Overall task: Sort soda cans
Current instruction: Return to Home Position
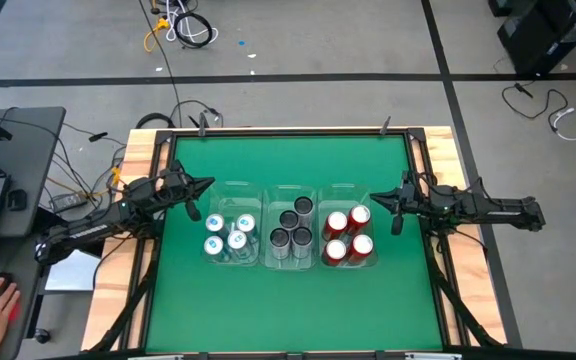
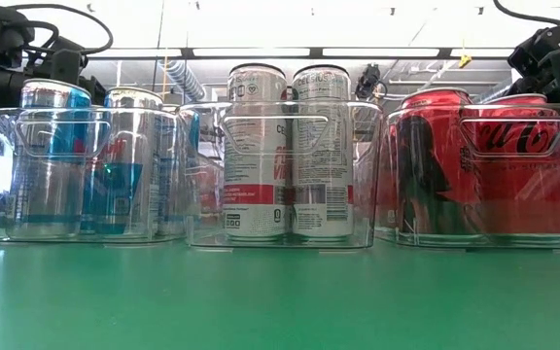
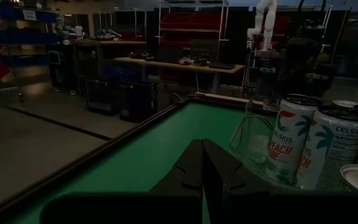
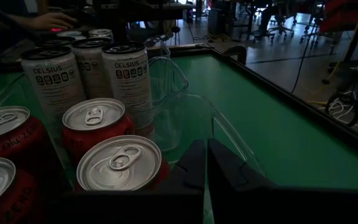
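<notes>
green tabletop (image 2: 280, 301) is stretching nearest the low camera, and just behind it three clear bins are standing side by side in a row. judging by the high view, the sorting is looking finished. the left bin (image 1: 230, 186) is holding four white-teal-topped cans (image 1: 236, 240), the middle bin (image 1: 290, 188) is holding four black-topped white cans (image 1: 302, 237), and the right bin (image 1: 344, 187) is holding four red cans (image 1: 336, 222). all the soda cans are standing upright, each colour in its own bin, and no can is showing loose on the table.

the left gripper (image 3: 202, 146) is hovering just outside the left bin, on the side away from the middle bin, with its fingers pressed together and gripping nothing. the right gripper (image 4: 205, 146) is hovering just outside the right bin, likewise closed and empty.

what is remaining, i am judging, is only for both arms to be drawing back to their rest poses. no can is looking in need of another move.
</notes>
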Controlling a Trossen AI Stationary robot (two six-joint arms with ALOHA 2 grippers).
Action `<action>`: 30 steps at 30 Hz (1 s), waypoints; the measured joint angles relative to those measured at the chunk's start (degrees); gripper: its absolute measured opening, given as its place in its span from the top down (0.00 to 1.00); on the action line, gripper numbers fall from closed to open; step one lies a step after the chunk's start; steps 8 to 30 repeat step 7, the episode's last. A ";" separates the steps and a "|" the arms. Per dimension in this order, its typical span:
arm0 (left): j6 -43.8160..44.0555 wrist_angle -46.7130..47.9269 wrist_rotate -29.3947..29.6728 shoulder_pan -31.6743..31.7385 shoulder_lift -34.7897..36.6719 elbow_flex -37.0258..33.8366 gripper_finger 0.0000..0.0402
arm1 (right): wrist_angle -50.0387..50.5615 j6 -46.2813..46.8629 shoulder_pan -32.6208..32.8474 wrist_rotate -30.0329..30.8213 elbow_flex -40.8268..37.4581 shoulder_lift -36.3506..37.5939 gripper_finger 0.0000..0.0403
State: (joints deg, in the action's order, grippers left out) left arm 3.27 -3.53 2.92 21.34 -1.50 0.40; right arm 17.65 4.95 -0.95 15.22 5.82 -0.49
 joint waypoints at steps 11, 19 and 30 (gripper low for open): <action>0.01 0.00 0.01 0.00 -0.01 0.00 0.99 | 0.00 0.00 0.00 0.00 0.00 0.00 0.99; 0.01 0.00 0.01 0.00 -0.01 0.00 0.99 | 0.00 0.00 0.00 0.00 0.00 0.00 0.99; 0.01 0.00 0.01 0.00 -0.01 0.00 0.99 | 0.00 0.00 0.00 0.00 0.00 0.00 0.99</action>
